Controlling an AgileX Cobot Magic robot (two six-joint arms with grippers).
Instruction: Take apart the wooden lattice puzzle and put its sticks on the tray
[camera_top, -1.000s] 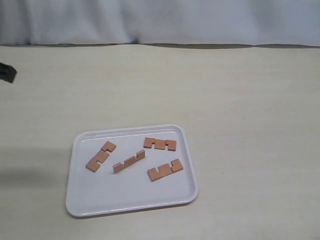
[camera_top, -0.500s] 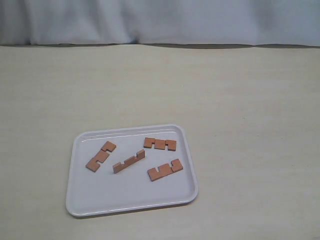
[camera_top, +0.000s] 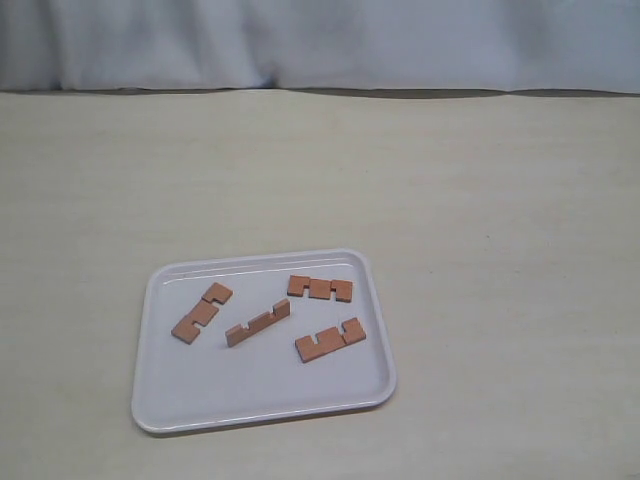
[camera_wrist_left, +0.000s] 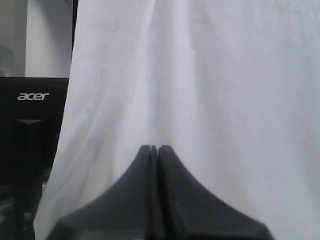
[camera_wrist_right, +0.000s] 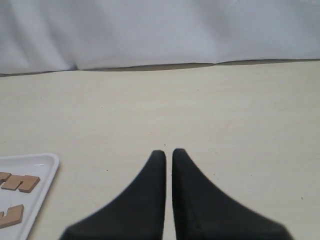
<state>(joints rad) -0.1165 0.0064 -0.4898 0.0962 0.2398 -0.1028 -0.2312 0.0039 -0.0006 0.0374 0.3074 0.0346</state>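
Exterior view: four sticks (camera_top: 258, 323) lie apart on the white tray (camera_top: 260, 392), apparently fully separated. Left jaws are pressed together and right jaws nearly closed, both empty, probably because nothing needs grasping.

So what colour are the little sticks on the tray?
The sticks are reddish-brown, clearest in the exterior view.

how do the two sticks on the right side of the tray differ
The far stick lies nearly parallel to the tray's far rim, notches opening toward the camera; the near stick is slanted, notches opening away. Both lie flat, reddish-brown, apart.
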